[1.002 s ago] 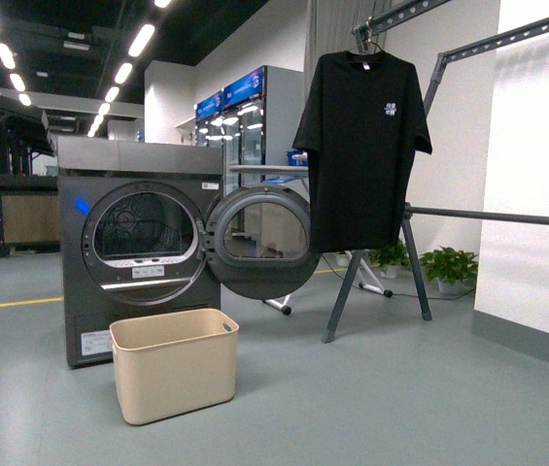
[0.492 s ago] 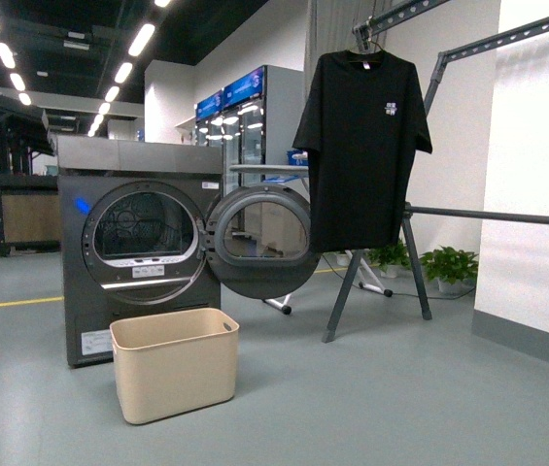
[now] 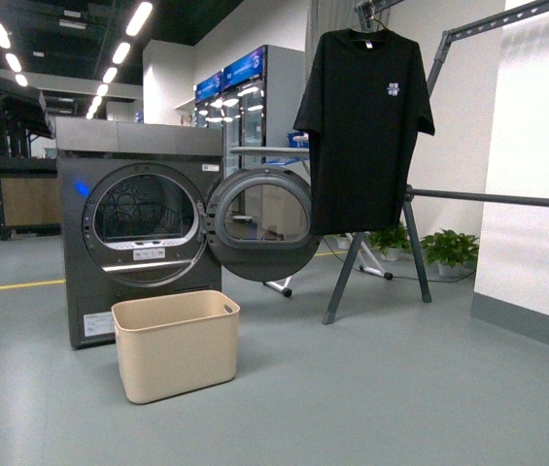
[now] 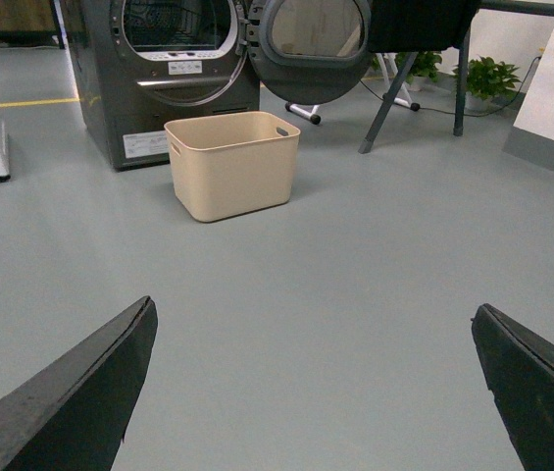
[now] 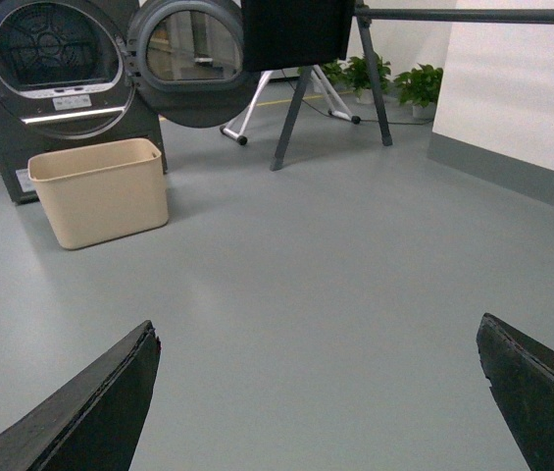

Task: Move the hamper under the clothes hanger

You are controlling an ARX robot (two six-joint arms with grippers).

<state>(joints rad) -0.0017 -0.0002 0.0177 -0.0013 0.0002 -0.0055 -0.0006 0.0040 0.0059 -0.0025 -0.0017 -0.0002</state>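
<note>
Since a moment ago the front view has drawn no nearer to the dark grey front-loading dryer [image 3: 138, 243], so the robot is probably not approaching. The beige plastic rectangular hamper [image 3: 177, 345] is unmoved, on the floor just in front of that dryer. It is not yet under the tall dark grey metal-tube clothes hanger [image 3: 344, 282], right of the dryer, which carries a black T-shirt [image 3: 366, 126]. Left gripper [image 4: 311, 309] and right gripper [image 5: 316, 324] hang wide apart, empty. The dryer's open round door [image 3: 262, 225] and a splayed rack leg crowd the path.

The clothes hanger [image 3: 341, 280] runs off the front view's top and right edges, the black T-shirt [image 3: 363, 126] covers its middle part, and honestly the shirt's little chest print [image 3: 392, 88] is too small to read.
</note>
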